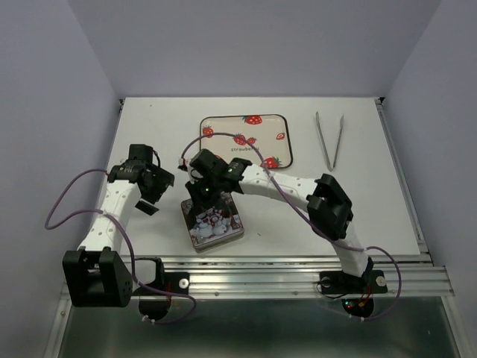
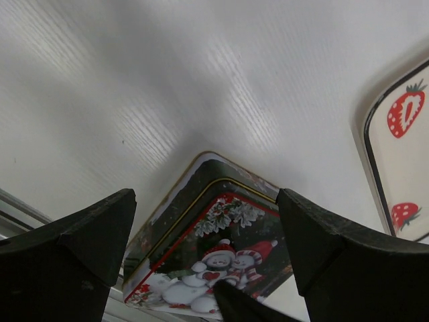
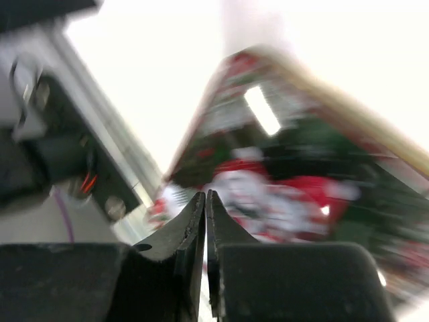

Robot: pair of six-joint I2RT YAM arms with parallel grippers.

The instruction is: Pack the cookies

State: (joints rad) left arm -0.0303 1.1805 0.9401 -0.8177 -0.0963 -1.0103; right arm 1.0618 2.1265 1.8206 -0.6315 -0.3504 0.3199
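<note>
Though the white bench [image 1: 149, 134] takes up most of your overhead view, only three things lie on it. Your right arm [image 1: 283, 186] reaches from its base at the near edge across toward the centre-left, and your left arm [image 1: 112, 205] reaches in over the left side from the near-left corner.

The strawberry-printed tray [image 1: 227, 125] sits at the middle of the far edge. The square tin [image 1: 220, 227] has its snowman lid on and sits near the near edge, a little left of centre and turned at a slight angle. The metal tongs [image 1: 332, 160] lie toward the far-right corner, well apart from the tray.

Your right gripper [image 3: 206, 201] hangs over the far side of the tin with its fingers pressed together and nothing between them. The wrist view is too blurred for you to tell whether it touches the lid. Your left gripper [image 2: 204, 201] sits just left of the tin with its fingers [image 2: 87, 235] spread wide and holding nothing; its camera looks at the tin's corner.

The cookies show in none of your views, so you cannot tell where they are.
</note>
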